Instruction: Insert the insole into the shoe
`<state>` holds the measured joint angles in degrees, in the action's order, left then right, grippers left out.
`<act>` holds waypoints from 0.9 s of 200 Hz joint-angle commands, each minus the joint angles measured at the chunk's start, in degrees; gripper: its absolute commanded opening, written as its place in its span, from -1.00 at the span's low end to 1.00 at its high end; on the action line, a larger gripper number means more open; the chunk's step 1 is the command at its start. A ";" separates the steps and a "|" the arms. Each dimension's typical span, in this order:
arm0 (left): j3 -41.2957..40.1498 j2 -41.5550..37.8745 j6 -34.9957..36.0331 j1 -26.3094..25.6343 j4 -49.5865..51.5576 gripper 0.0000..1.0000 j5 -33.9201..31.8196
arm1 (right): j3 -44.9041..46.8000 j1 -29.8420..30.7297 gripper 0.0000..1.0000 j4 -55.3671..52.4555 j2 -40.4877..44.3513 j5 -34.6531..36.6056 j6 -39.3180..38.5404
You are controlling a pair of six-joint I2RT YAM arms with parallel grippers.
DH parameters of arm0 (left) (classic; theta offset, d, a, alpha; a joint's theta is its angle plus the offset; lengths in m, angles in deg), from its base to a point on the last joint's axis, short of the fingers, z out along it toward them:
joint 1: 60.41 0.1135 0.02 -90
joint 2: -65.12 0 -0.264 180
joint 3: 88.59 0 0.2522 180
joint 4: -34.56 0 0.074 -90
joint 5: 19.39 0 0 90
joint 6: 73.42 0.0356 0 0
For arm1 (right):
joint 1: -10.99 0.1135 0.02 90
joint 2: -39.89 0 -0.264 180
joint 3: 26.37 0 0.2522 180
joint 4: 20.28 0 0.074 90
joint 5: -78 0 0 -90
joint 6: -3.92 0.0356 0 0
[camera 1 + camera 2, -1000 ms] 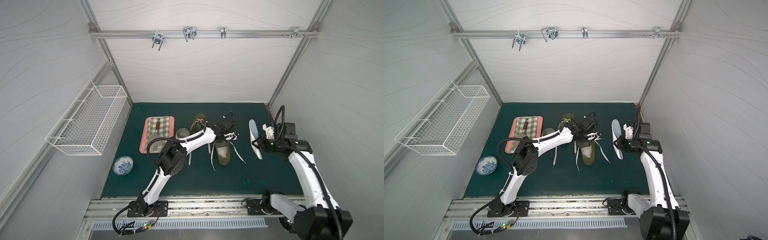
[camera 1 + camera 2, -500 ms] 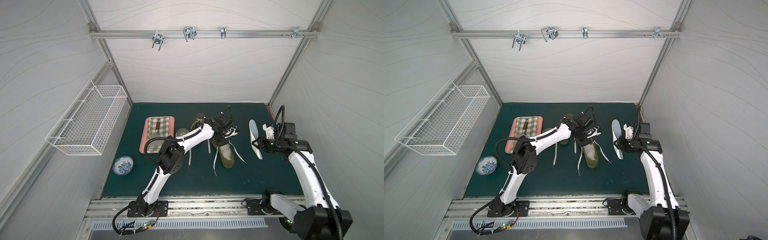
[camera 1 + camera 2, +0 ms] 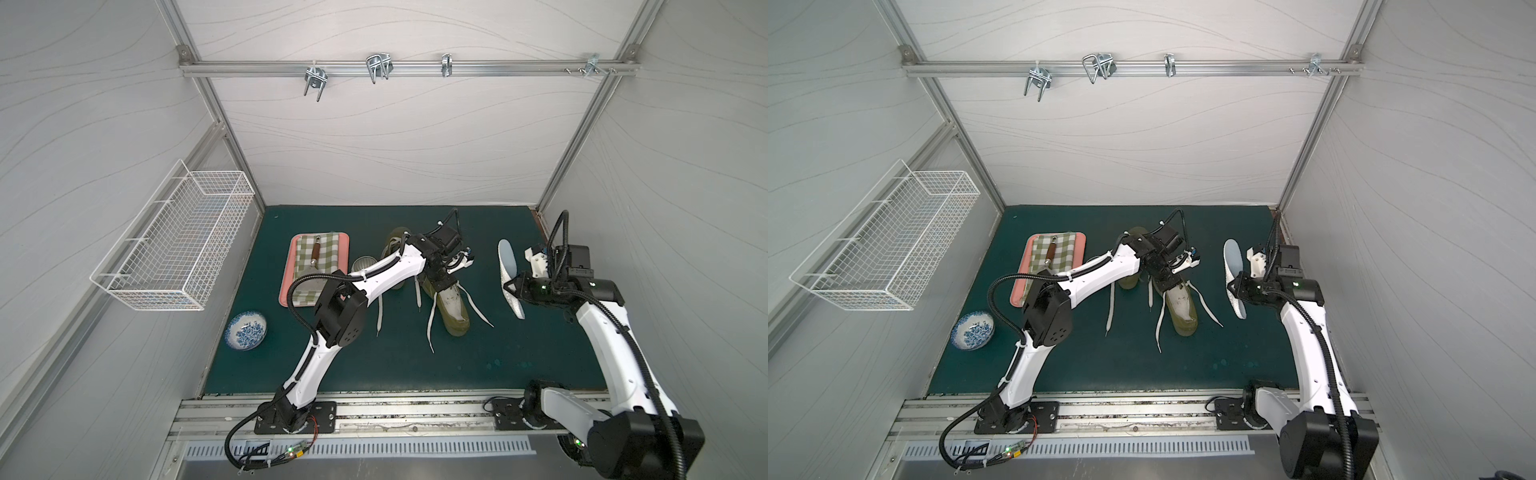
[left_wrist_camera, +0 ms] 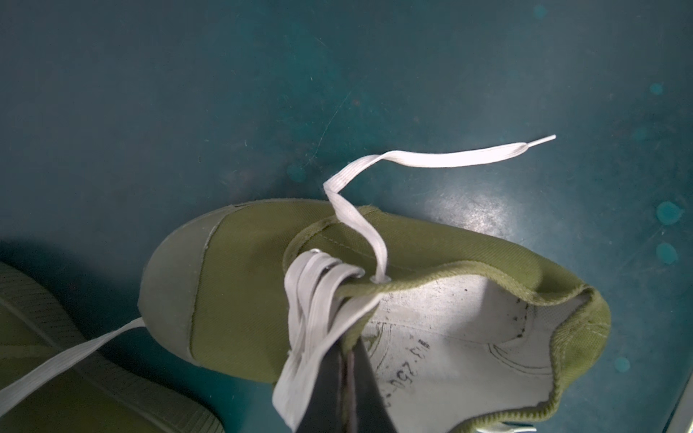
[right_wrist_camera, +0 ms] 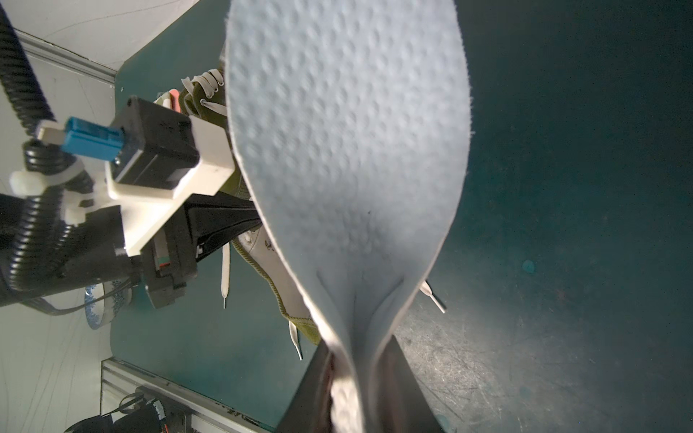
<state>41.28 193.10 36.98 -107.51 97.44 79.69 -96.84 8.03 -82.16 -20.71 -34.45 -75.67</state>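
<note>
Green mat (image 3: 519, 353) shows between shoe (image 3: 453, 307) and insole (image 3: 508, 274).

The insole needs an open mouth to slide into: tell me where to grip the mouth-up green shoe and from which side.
Grip the shoe at the laced front edge of its opening, down from above. It sits sole-down, mouth upward, and that edge is a thin fabric lip a pincer can close on, leaving the heel end free for the insole. The left pincer is shut there.

Pale wall panels (image 3: 374, 145) enclose the teal worktop (image 3: 374, 374); above it, a hooked metal rail (image 3: 415, 66); beside it, a wall-mounted wire basket (image 3: 174, 245).
</note>
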 commanded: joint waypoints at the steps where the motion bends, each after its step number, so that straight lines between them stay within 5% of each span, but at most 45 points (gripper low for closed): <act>1: 1.41 -2.71 -0.97 0.14 -2.71 -1.00 2.77 | 0.81 0.40 -0.54 -1.05 -0.35 0.13 -1.69; 122: -2.55 -1.74 -8.45 3.67 -7.10 -1.00 12.07 | -2.20 7.34 -0.55 -3.92 -5.99 2.76 -2.72; 180: -3.23 -1.05 -13.84 5.75 -11.30 -1.00 17.82 | -13.68 9.82 -0.55 -13.38 -10.06 6.99 -7.50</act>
<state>37.50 193.10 26.25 -102.81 91.48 92.52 -105.78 17.15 -89.48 -30.37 -29.56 -80.13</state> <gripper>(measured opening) 0.053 0.228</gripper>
